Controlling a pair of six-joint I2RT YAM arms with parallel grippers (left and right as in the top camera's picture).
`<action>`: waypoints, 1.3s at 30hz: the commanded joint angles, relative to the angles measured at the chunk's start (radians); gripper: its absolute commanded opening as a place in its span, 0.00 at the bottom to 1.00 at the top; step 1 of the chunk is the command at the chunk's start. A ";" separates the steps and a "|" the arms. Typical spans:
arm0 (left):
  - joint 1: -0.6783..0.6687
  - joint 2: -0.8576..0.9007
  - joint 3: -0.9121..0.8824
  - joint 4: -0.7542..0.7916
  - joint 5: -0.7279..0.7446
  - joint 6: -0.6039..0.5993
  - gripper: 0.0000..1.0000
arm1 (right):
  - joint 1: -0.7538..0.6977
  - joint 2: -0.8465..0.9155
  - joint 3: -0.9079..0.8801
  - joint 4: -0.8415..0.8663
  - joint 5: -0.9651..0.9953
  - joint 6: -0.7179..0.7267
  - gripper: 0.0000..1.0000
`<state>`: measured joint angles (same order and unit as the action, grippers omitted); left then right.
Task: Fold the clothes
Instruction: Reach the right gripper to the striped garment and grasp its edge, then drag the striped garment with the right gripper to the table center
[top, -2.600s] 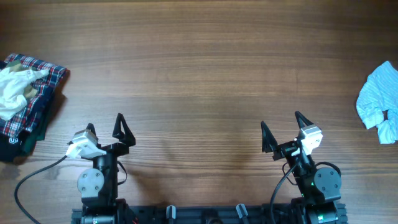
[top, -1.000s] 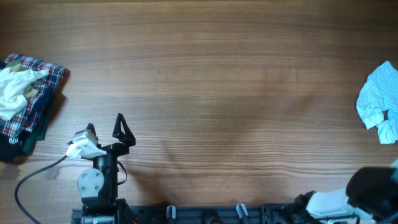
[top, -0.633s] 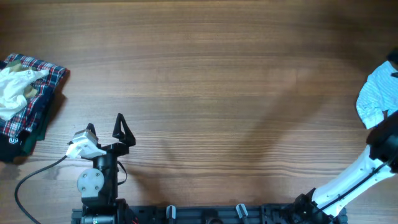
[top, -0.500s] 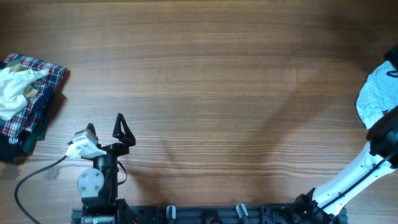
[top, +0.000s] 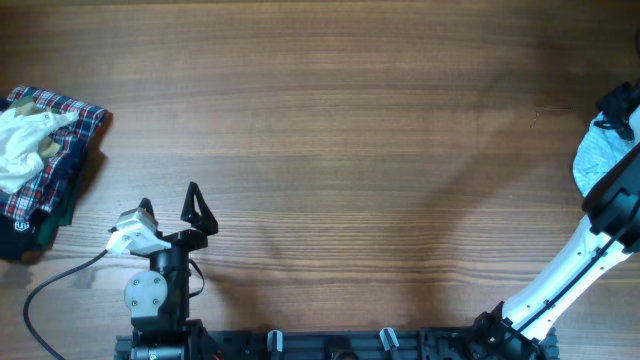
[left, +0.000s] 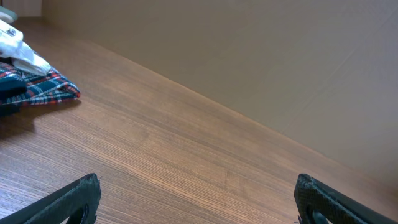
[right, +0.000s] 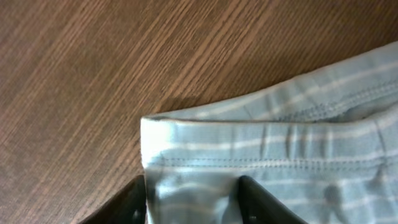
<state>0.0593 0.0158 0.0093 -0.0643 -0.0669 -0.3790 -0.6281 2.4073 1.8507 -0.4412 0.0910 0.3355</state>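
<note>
The clothes (top: 592, 165), light blue with fine white stripes, lie crumpled at the table's far right edge. My right arm reaches over them, and my right gripper (top: 618, 108) sits at their upper edge. In the right wrist view, a hemmed corner of the clothes (right: 280, 143) fills the lower right of the frame. My right gripper (right: 193, 202) has its two dark fingers pressed on either side of a bunched fold of that hem. My left gripper (top: 168, 197) rests near the front left, wide open and holding nothing. In the left wrist view, my left gripper (left: 196, 199) frames only wood.
A red-and-navy plaid garment (top: 55, 165) lies at the left edge with a cream-white cloth (top: 22, 145) on top. The plaid garment (left: 43, 93) also shows at the left of the left wrist view. The right arm's white link (top: 560, 280) crosses the front right corner.
The right arm swung from its rest near the front out to the far right edge. Its gripper came down over the clothes and its jaws narrowed onto the hem. The left arm stayed still.
</note>
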 joint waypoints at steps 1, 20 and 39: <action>0.005 -0.003 -0.004 0.000 -0.013 0.009 1.00 | 0.003 0.050 0.010 -0.023 -0.006 -0.079 0.20; 0.005 -0.003 -0.004 0.000 -0.013 0.009 1.00 | 0.309 -0.293 0.010 -0.201 -0.055 -0.527 0.04; 0.005 -0.003 -0.004 0.000 -0.013 0.009 1.00 | 1.300 -0.168 0.000 -0.158 -0.126 -0.521 0.08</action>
<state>0.0593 0.0158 0.0093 -0.0643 -0.0669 -0.3790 0.5999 2.2208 1.8557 -0.6029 -0.0261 -0.1783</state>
